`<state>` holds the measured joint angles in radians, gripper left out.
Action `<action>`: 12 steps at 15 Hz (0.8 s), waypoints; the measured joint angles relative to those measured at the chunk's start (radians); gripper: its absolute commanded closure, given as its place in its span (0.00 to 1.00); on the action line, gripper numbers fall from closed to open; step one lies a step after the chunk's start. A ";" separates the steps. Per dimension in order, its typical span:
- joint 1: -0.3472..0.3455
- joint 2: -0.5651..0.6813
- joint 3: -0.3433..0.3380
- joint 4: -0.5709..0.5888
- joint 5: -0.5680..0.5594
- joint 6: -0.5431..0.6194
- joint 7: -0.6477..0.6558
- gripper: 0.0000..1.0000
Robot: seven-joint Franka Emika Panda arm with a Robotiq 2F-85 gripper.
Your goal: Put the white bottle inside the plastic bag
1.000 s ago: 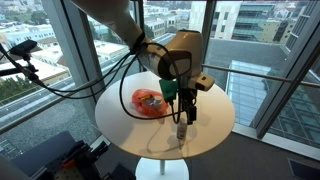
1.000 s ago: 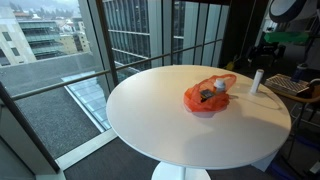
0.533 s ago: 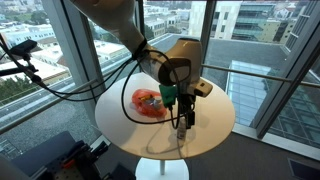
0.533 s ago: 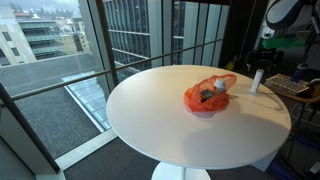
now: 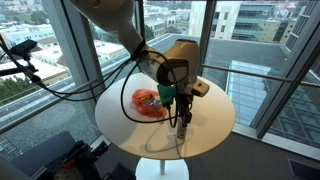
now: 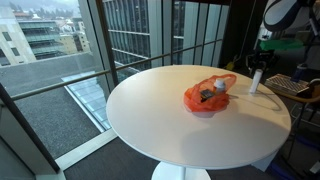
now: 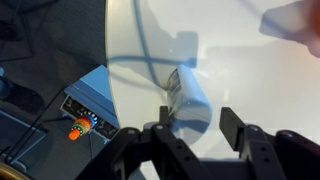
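Observation:
The white bottle (image 5: 182, 128) stands upright near the edge of the round white table (image 5: 213, 112), apart from the orange plastic bag (image 5: 150, 103). My gripper (image 5: 181, 119) reaches down over the bottle's top. In the wrist view the bottle (image 7: 187, 97) lies between the two black fingers of the gripper (image 7: 198, 118). One finger is against the bottle and a small gap shows at the other. In an exterior view the bottle (image 6: 256, 82) is at the table's far right, and the bag (image 6: 208, 95) holds some dark items.
The table (image 6: 170, 120) stands on a single pedestal beside tall windows. A black stand with cables (image 5: 25, 55) is at one side. Electronics (image 7: 85, 118) lie on the floor below the table edge.
The arm has come down slightly over the bottle, and the jaws have narrowed around it. Bottle and bag have not moved.

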<state>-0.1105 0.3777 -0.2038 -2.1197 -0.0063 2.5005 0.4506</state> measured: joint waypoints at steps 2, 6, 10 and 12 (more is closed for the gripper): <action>0.013 -0.003 -0.004 -0.002 -0.002 0.000 0.000 0.89; 0.056 -0.061 -0.005 -0.038 -0.020 -0.001 0.000 0.89; 0.110 -0.193 0.007 -0.123 -0.074 -0.021 0.000 0.89; 0.124 -0.266 0.033 -0.162 -0.088 -0.052 -0.001 0.89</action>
<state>0.0132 0.1119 -0.1712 -2.2815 -0.0941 2.4487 0.4494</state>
